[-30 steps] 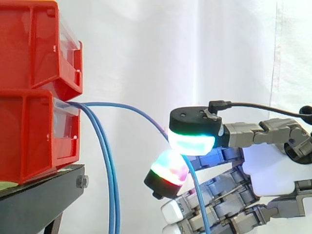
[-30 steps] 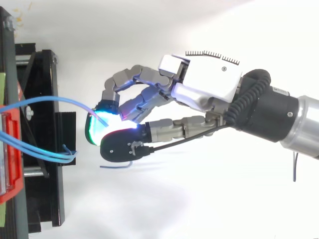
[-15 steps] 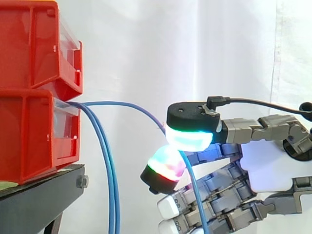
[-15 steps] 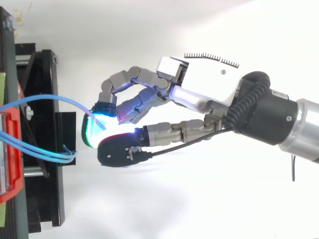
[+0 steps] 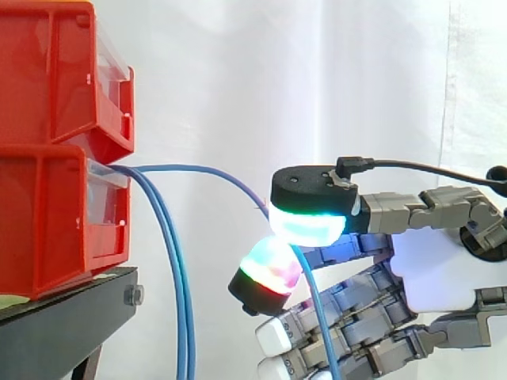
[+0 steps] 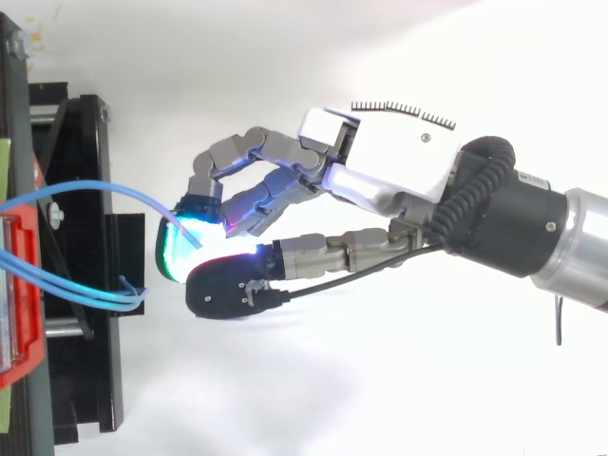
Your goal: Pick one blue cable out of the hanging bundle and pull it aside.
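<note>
Side view: hand (image 5: 432,273) fingers (image 5: 305,228) pinch one blue cable (image 5: 184,168) running from the lower red bin (image 5: 47,222), apart from the other cables (image 5: 178,285) hanging straight down. Top view: cable (image 6: 95,186) arcs over the black stand (image 6: 85,380) to the hand (image 6: 399,166).

Over the last second my hand (image 6: 389,171) slid slightly toward the frame's left, dragging the pinched blue cable (image 5: 178,168) along, then stopped.

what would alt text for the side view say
A robot hand pinches one blue cable between glowing fingertip pads, holding it out to the right of two stacked red bins. Two other blue cables hang down beside a black stand, before a white curtain.
</note>
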